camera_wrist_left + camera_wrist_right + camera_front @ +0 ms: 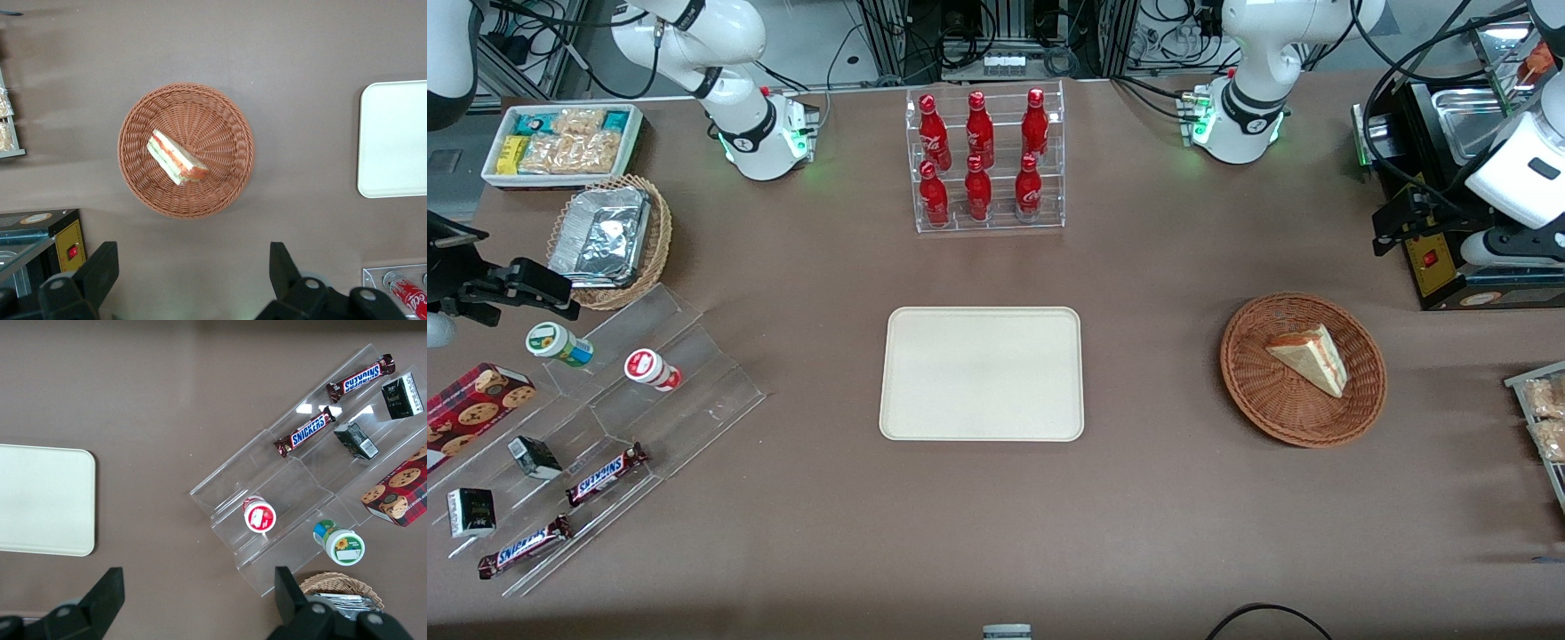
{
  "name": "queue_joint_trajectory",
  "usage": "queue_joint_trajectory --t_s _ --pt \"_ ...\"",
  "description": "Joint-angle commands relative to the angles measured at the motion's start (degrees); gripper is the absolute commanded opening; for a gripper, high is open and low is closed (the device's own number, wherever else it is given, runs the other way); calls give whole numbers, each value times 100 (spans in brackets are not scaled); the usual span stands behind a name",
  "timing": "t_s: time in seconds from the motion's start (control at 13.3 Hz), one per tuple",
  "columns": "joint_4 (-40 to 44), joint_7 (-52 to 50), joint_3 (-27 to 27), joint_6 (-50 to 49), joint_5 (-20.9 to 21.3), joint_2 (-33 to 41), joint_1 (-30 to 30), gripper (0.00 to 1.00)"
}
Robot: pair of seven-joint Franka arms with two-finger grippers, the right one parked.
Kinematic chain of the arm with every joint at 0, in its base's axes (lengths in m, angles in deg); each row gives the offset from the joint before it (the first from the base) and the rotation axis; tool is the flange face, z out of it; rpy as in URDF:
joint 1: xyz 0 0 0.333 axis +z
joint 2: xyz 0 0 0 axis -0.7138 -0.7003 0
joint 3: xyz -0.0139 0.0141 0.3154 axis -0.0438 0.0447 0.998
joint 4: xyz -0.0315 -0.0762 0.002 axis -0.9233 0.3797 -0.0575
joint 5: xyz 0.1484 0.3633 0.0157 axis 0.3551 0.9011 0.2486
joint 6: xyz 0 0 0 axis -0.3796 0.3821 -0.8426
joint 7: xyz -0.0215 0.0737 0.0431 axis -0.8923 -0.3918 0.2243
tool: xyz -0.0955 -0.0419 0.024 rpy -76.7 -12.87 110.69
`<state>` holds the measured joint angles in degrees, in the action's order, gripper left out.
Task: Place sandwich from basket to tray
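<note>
The tray lies bare at the middle of the table, and the basket sits well apart from it toward the working arm's end, with the sandwich lying on its side in the basket's bowl, a little off centre. The step in hand looks like the approach for the pick, nothing being held yet. To do it well, the gripper should come down over the basket's middle with its fingers turned so that they close across the two flat bread faces, not along the filling edge, where the red-orange and green layers would squeeze out. The wedge is soft, so a light squeeze is probably enough; a hard one may crush the bread or let the layers slide apart. The fingers also need to reach inside the basket's rim without pressing on the wicker, since the basket is light and may shift or tip. In the wrist view the sandwich lies inside the basket, its filling edge showing, while the gripper hangs high above the table and roughly over the basket; its fingers stand wide apart with nothing between them. The tray's edge shows beside the basket, so the carry afterwards should be a short sideways move.
</note>
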<state>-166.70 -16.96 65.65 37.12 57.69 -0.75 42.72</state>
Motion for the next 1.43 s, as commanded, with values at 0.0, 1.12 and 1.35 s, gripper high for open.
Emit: queue_joint_trajectory --t_s 0.0,1.12,1.35 --pt "-98 -51 15 -72 -39 147 -34 100" --pt "-614 -886 76 357 58 -459 573 100" --pt "-1431 -1157 76 1253 67 -433 643 100"
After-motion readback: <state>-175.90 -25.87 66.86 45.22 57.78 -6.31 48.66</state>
